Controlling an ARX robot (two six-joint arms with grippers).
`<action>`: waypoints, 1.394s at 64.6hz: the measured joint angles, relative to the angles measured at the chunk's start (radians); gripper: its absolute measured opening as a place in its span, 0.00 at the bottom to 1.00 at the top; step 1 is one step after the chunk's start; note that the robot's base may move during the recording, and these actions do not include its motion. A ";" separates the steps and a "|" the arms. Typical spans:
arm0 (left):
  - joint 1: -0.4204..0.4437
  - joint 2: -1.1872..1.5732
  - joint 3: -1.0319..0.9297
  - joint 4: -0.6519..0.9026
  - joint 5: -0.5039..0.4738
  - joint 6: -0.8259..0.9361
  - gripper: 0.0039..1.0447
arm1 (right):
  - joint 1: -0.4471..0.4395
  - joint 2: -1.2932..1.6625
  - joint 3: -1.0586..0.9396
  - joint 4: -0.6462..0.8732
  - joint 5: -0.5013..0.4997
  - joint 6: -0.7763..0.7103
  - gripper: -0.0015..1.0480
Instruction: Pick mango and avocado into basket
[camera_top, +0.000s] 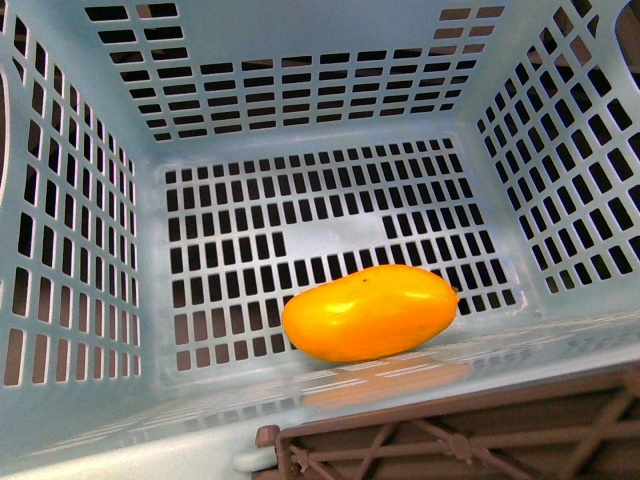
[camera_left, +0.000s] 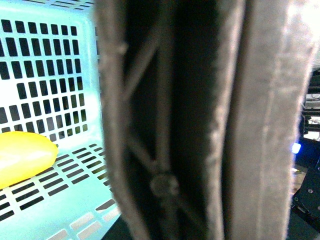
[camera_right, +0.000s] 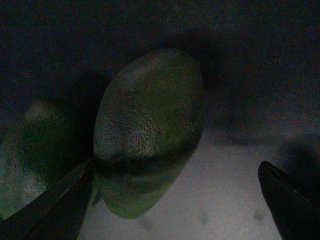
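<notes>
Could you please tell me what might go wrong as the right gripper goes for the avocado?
1. The avocado sits off-centre in the open right gripper, near one finger; closing could push it aside rather than clamp it.
2. A second avocado lies close beside it, so that finger might catch it.
3. The brown handle lies along the near rim of the basket and could hinder the drop beside the mango.

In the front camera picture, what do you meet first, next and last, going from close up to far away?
brown handle → mango → slotted far wall of the basket
</notes>
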 joint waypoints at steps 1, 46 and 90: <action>0.000 0.000 0.000 0.000 0.000 0.000 0.12 | 0.000 0.000 0.001 0.002 0.000 0.003 0.92; 0.000 0.000 0.000 0.000 0.000 0.000 0.12 | 0.012 0.072 0.087 -0.005 0.002 0.119 0.92; 0.000 0.000 0.000 0.000 0.000 0.000 0.12 | 0.037 0.148 0.178 -0.042 0.031 0.145 0.63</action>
